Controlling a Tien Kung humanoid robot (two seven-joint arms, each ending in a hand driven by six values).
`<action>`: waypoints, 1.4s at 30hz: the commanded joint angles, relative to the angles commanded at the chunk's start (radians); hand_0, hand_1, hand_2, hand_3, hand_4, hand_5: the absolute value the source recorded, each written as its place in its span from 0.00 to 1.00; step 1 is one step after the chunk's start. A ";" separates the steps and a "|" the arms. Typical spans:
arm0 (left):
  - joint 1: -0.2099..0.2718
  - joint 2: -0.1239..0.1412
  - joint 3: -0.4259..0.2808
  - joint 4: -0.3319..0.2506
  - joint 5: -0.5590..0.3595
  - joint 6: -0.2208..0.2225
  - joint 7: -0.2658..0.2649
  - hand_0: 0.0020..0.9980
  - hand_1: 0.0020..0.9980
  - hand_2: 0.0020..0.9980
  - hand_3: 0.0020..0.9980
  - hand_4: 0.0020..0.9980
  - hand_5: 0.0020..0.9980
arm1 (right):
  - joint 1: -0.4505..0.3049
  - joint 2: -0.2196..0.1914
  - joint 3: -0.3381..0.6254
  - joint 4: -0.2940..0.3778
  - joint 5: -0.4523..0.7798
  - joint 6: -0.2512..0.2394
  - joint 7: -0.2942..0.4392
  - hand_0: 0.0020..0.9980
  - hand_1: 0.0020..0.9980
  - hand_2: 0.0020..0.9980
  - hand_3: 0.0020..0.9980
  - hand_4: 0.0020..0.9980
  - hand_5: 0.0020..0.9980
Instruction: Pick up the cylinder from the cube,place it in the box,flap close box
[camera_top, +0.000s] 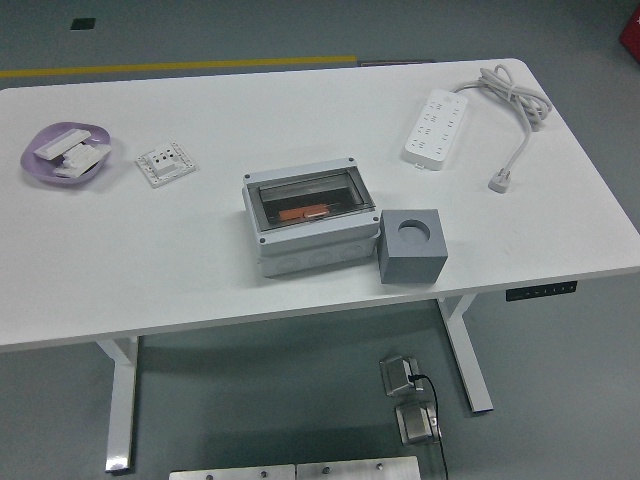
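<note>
A grey box with a clear lid lies near the middle of the white table. The lid is down, and an orange cylinder shows through it inside the box. Touching the box's right side stands a grey cube with an empty round hole in its top face. Neither robot hand appears in the head view.
A purple dish holding white parts sits at the far left, with a white socket plate beside it. A white power strip with its coiled cable lies at the back right. Metal plates show on the floor below.
</note>
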 joint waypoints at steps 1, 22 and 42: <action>-0.001 0.000 0.000 0.000 0.000 0.000 0.001 0.64 0.54 0.54 0.62 0.59 0.14 | -0.002 0.002 0.012 0.003 -0.001 0.000 0.000 0.73 0.67 0.69 0.74 0.98 0.78; 0.000 -0.022 -0.001 0.000 -0.018 -0.002 -0.005 0.64 0.54 0.54 0.62 0.59 0.14 | -0.015 0.006 0.065 0.009 -0.010 0.006 -0.003 0.72 0.66 0.68 0.73 0.97 0.78; 0.032 -0.017 -0.003 0.000 -0.055 -0.010 -0.020 0.64 0.54 0.54 0.62 0.59 0.14 | 0.030 0.000 -0.024 -0.057 -0.128 -0.045 0.012 0.72 0.66 0.68 0.72 0.97 0.78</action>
